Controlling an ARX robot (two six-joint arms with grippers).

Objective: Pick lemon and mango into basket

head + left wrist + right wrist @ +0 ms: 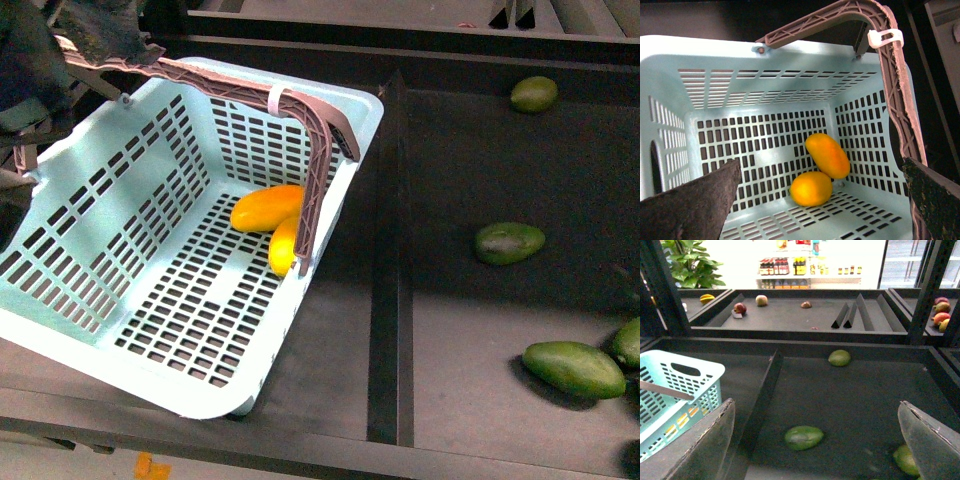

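The mango (pixel 267 208) and the lemon (pixel 283 247) both lie touching on the slotted floor of the teal basket (pixel 90 215), against its right wall, so the picking looks done. The left gripper (pixel 820 200) hangs over the basket with jaws spread and empty, the right gripper (pixel 815 440) likewise wide apart above the green fruits (pixel 803 437) in the neighbouring bin.

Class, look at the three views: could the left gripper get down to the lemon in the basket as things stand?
Probably yes. The left gripper is open above the basket, and nothing covers the lemon, though the mango touches it.
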